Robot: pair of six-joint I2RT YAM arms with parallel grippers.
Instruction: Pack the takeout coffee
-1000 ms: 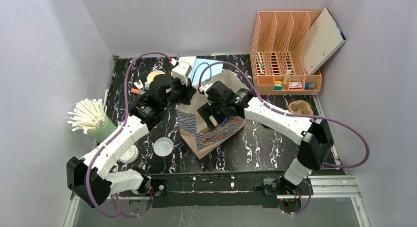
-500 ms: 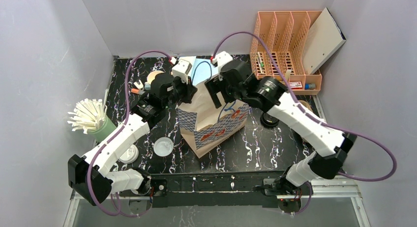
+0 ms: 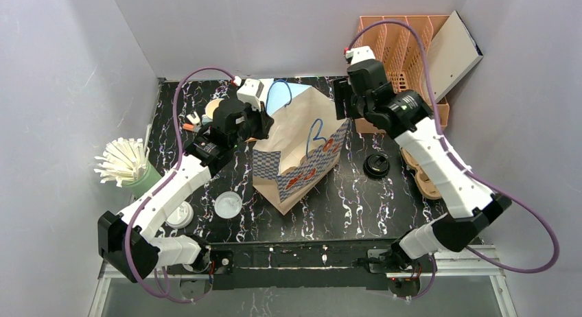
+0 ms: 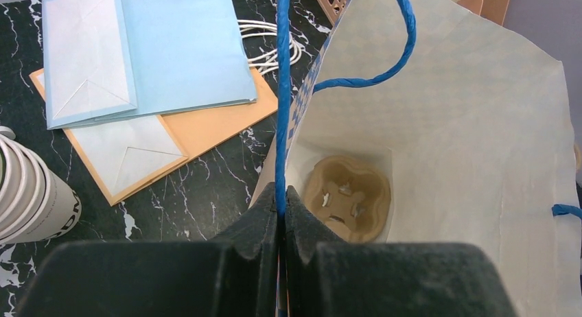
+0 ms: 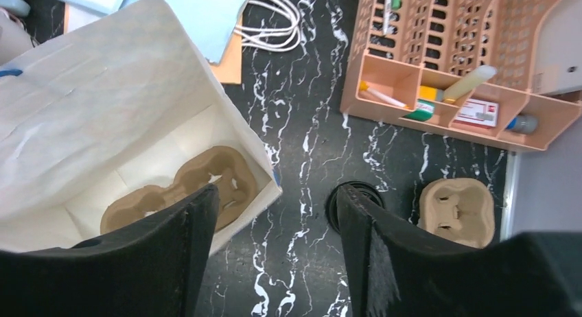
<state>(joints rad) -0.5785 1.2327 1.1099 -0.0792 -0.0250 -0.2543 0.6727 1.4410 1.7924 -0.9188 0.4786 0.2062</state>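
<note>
Two weak spots show. At left centre of the overhead view, the left gripper (image 4: 281,193) is clamped on the thin blue cord handle (image 4: 280,90) of the patterned brown paper bag (image 3: 295,159); a tug could tip the leaning bag or tear the cord. Inside lies a moulded cardboard cup carrier (image 4: 346,197). Right of the bag, apart from it, the dark round takeout coffee cup (image 3: 376,165) lids lie on the black marbled table (image 3: 343,200). Upper right, the right gripper (image 5: 276,193) hangs spread and empty; a careless descent could scatter the lids.

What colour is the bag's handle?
The handle is bright blue, and it shows clearest in the left wrist view.
</note>
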